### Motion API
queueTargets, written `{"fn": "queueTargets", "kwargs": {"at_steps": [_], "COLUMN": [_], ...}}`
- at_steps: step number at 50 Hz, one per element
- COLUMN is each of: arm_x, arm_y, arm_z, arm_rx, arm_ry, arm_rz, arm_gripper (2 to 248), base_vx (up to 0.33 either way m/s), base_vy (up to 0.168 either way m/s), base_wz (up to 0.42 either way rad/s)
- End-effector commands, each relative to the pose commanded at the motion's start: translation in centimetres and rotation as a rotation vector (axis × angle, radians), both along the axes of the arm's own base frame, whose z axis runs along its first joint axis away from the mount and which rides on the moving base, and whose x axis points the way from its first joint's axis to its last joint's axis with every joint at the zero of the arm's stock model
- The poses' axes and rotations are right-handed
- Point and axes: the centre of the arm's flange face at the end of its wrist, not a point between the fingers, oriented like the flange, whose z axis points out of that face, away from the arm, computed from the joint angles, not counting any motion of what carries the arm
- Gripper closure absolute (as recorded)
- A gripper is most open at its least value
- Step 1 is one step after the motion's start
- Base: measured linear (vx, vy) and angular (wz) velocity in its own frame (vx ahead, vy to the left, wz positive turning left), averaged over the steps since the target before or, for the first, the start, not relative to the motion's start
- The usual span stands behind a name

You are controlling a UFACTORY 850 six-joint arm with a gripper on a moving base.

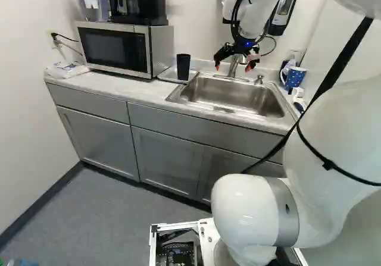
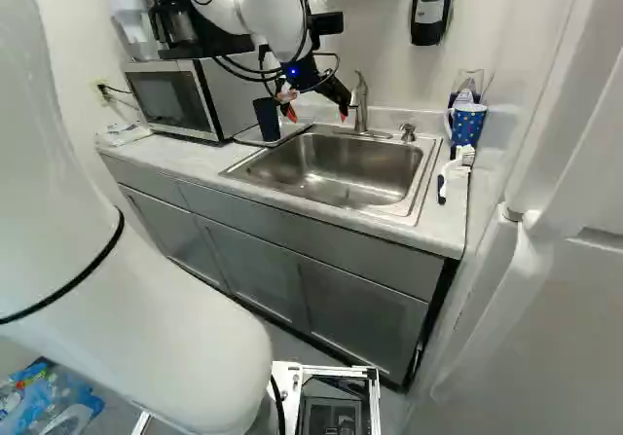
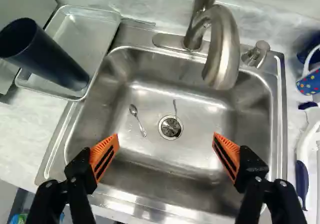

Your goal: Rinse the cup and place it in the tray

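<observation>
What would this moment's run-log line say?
Gripper: open, above sink | Cup: upright in tray, ungripped | Rinsed: cannot tell | Spoon: in sink

Cup [image 1: 183,67]: dark, upright on the tray [image 1: 168,74].
Tray: on the counter [image 1: 104,87], between microwave [image 1: 113,49] and sink [image 1: 238,98].
Microwave: at left, bearing a black coffee maker [image 1: 141,4] and a pitcher [image 1: 92,3].
Gripper [image 1: 233,68]: black, beside the faucet [image 1: 231,71], fingers apart.
Mug [image 1: 294,77]: blue, spotted, right of the sink.
Cabinets [image 1: 169,156]: gray, beneath the counter.
Arm [image 1: 339,135]: white, at right.
</observation>
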Motion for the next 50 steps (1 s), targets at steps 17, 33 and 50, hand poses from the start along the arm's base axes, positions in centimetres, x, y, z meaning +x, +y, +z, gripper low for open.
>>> {"fn": "queueTargets", "kwargs": {"at_steps": [17, 33, 50], "arm_x": [-1.5, -1.5, -1.5], "arm_y": [-1.7, -1.7, -1.7], "arm_z": [0.0, 0.0, 0.0], "arm_rx": [-0.001, -0.001, -0.001], "arm_ry": [-0.002, -0.002, -0.002], "arm_rz": [-0.044, -0.044, -0.044], "arm_gripper": [3, 3, 3], "base_vx": [0.0, 0.0, 0.0], "base_vy": [0.0, 0.0, 0.0], "base_wz": [0.0, 0.0, 0.0]}}
